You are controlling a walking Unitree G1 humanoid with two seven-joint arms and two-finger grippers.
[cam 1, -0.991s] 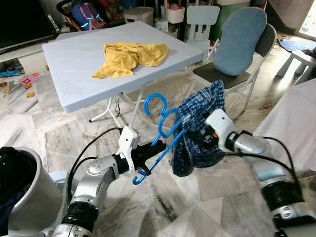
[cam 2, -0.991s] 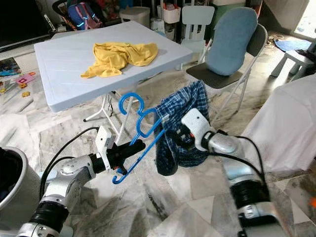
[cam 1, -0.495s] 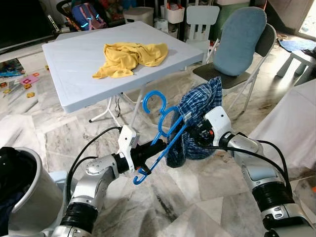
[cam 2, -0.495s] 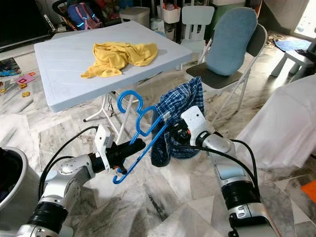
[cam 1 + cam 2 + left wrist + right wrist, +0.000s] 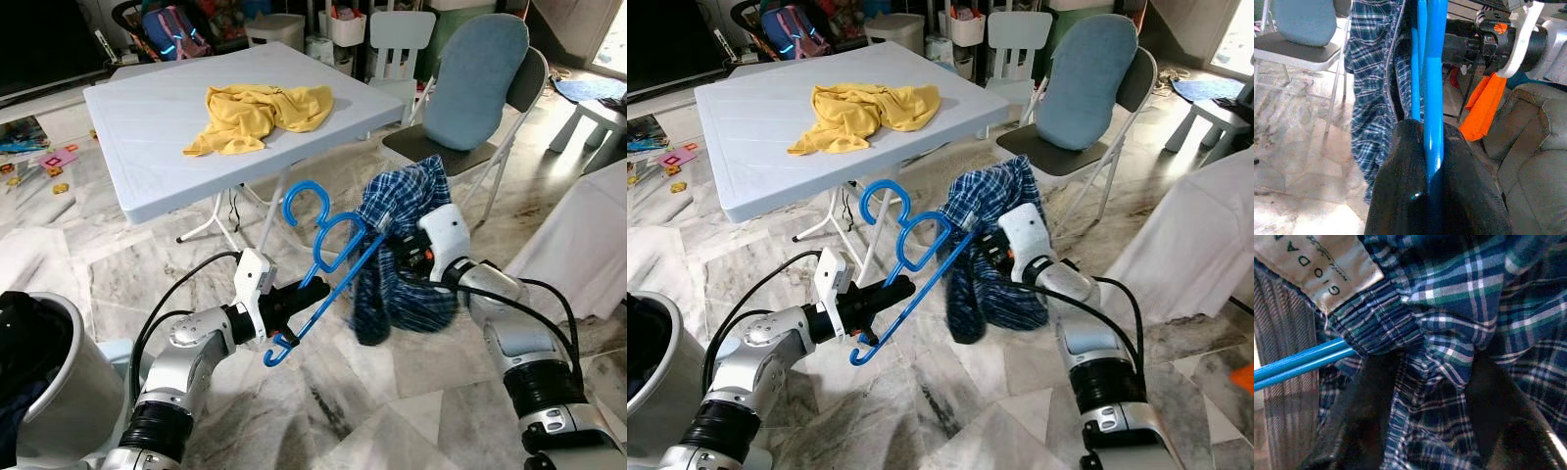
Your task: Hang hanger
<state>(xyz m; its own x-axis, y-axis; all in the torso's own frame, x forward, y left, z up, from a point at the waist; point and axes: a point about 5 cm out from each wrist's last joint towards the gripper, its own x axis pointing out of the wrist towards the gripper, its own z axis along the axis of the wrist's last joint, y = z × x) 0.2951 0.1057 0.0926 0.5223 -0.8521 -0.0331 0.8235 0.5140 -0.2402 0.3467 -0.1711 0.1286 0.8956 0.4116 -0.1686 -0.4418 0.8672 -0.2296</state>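
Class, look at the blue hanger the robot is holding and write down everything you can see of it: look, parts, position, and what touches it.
The blue hanger looks like glossy plastic, a single thin hanger, with one curled hook at the top, above a rounded loop. It tilts diagonally, hook up toward the table. The left gripper is shut on its lower end, where a small end hook curls below. Its upper arm runs into the plaid garment, near the label, which the right gripper clutches.

Marble floor (image 5: 323, 411), pale blue folding table (image 5: 157, 137), cushioned folding chair (image 5: 480, 88), white sofa (image 5: 588, 235)
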